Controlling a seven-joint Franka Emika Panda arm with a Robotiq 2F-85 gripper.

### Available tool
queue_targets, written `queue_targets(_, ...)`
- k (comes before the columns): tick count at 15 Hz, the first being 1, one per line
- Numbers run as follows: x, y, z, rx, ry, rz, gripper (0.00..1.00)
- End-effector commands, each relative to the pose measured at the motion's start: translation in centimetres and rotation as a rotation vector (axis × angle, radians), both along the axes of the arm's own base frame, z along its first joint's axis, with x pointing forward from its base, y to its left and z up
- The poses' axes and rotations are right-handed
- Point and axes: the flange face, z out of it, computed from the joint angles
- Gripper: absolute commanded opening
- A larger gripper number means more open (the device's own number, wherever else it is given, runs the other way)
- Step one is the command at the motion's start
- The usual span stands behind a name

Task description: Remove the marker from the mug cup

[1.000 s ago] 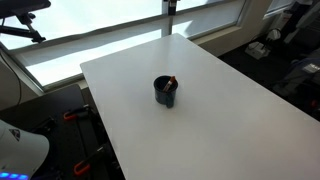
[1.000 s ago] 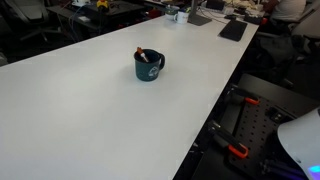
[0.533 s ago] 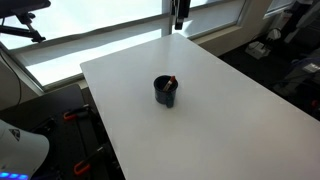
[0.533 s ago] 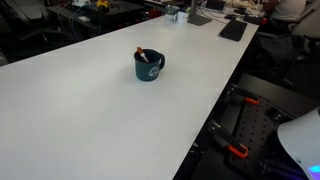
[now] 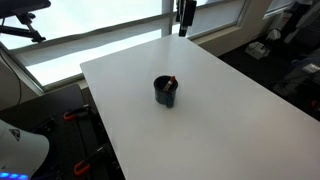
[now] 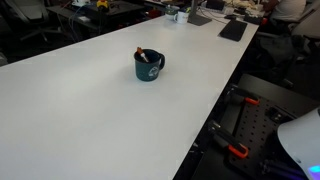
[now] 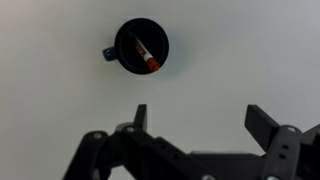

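- Currently shows, in the wrist view, a small dark mug cup [image 7: 141, 46] on a white table [image 7: 40, 100], with its stubby handle at the left and the marker [image 7: 146, 55] resting inside.
- Places the gripper [image 7: 200, 120] at the bottom edge of that view, well apart from the cup, jaws spread wide and grasping nothing.
- Places the same gripper [image 5: 183, 15] in an exterior view high above the far table edge, far from the mug cup [image 5: 165, 91].
- Could go wrong on the way down: clipping the handle or rim with a finger after an off-centre descent, and so tipping or sliding a light cup on a smooth top.
- Could also pinch only the very tip of such a thin stick, letting it swivel, slip and drop back in.
- Might trap the cup wall together with the marker, given the lean against the rim, and lift or drag both.
- Lies diagonally across the opening in the wrist view, long axis from upper left to lower right, reddish-orange end at the lower right near the rim.
- Leans rather than stands upright in both exterior views, with the reddish end uppermost at the rim [image 5: 172, 80] [image 6: 142, 53].
- Probably calls for closing across that diagonal, not along it.
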Motion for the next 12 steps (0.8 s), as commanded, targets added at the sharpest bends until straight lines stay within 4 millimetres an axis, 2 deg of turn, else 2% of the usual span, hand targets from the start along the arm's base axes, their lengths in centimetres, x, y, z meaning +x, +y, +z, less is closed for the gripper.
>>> queue_targets(1,0.0,0.0,0.1,0.000,0.000,0.000,1.00)
queue_targets(6,1.0,0.0,-1.8,0.011,0.041,0.003,1.00)
queue_targets(12,2.7,-0.4,-5.7,0.034,0.103,0.001,1.00)
